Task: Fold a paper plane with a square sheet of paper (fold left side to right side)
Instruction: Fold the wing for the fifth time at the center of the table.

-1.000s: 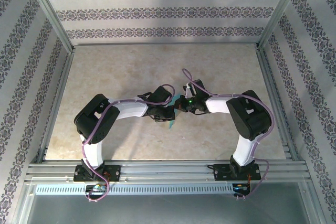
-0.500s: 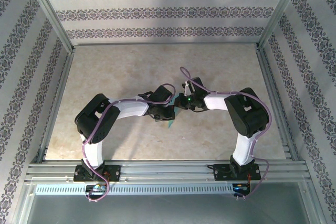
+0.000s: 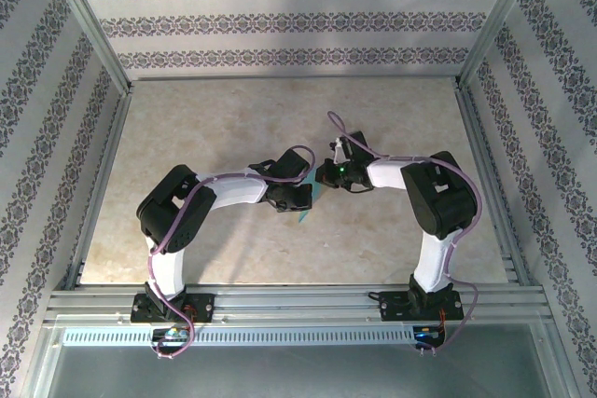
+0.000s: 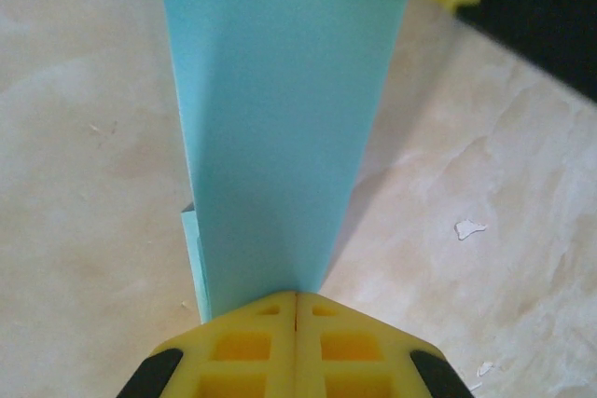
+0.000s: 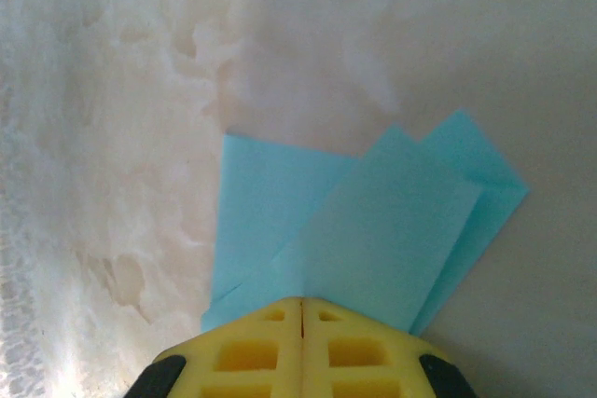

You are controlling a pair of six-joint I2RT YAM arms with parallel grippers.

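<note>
Quick update from the middle of the surface. We're looking at the cyan paper plane, already folded down to a narrow layered strip and worked from both ends where the two arms meet.

The left gripper is clamping shut on the narrow near end. The right gripper is shut and sliding along the other end, with a couple of flaps fanning out past its jaws. In the left wrist view its yellow pad is poking in at the far end of the strip.

We're guessing the main folds are done and we're working on a late lengthwise crease or setting the wings. Whether the paper is touching the surface or hanging just above it, we can't tell.

For the next move, we're thinking the left arm needs to stay put while the right one moves away to the right. If they twist against each other, that thin paper is probably going to tear or slip out.
</note>
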